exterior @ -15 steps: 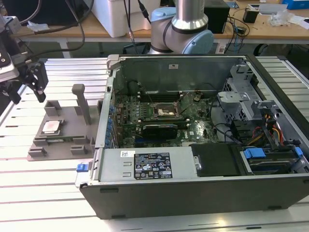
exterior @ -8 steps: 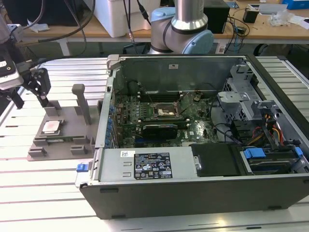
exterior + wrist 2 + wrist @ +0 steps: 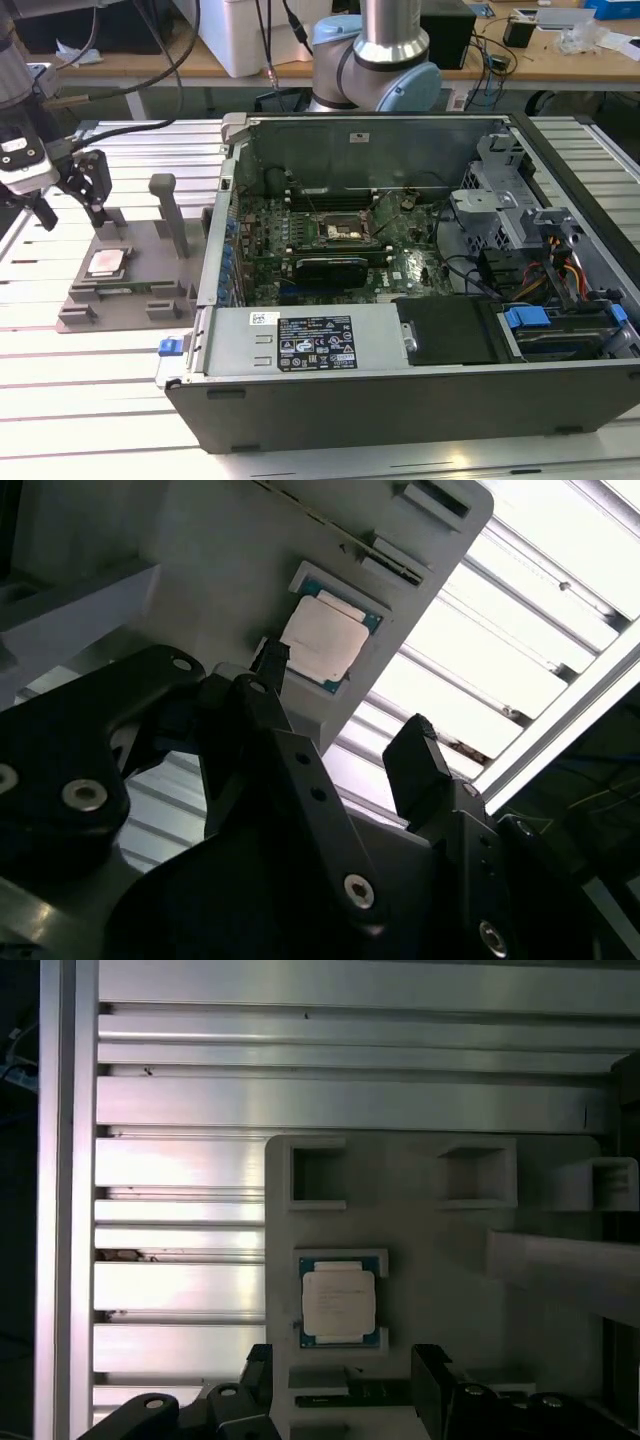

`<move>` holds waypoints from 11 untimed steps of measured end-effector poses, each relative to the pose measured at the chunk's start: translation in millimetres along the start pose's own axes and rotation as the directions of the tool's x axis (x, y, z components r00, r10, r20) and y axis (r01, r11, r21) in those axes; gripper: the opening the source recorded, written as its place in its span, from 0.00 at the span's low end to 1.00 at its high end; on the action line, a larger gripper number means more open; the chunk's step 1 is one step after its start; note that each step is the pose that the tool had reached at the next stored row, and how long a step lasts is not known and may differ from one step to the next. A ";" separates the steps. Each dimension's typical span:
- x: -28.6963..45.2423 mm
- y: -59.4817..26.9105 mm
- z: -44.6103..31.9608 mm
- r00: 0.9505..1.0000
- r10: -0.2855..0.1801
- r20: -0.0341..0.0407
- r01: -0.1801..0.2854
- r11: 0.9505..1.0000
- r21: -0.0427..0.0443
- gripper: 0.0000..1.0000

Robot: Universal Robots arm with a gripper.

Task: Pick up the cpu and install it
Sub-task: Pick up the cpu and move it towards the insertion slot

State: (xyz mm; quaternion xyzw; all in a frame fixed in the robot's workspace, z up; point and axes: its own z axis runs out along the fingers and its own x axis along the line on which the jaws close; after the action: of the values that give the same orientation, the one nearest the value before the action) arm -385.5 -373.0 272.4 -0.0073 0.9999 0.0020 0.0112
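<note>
The cpu (image 3: 107, 262) is a small square chip with a silvery top. It lies flat in a recess of the grey fixture tray (image 3: 150, 245) at the exterior view's left. My gripper (image 3: 72, 216) hangs above the tray, behind the cpu and apart from it. The black fingers are spread open with nothing between them. In the first wrist view the cpu (image 3: 340, 1301) sits just beyond the gripper (image 3: 345, 1365). The second wrist view shows the cpu (image 3: 326, 640) past the gripper (image 3: 345, 715). The motherboard's black metal-framed socket (image 3: 345, 232) sits inside the open computer case.
The open computer case (image 3: 400, 350) fills the middle and right of the slatted metal table (image 3: 90, 400). One tall upright post stands on the tray between the cpu and the case. Cables hang behind the arm, with benches farther back.
</note>
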 end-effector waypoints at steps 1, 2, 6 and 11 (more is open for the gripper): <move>0.0 0.9 2.8 1.000 -0.004 0.000 0.004 1.000 0.001 0.66; 0.0 1.7 4.6 1.000 -0.007 0.000 0.007 1.000 0.002 0.66; -0.4 4.9 12.6 1.000 -0.030 0.000 0.030 1.000 0.006 0.66; -0.6 5.5 19.4 0.999 -0.042 -0.001 0.042 0.999 0.010 0.66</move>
State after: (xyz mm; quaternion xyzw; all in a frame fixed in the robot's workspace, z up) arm -384.5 -367.3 253.0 -0.0284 0.9995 -0.0030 0.0111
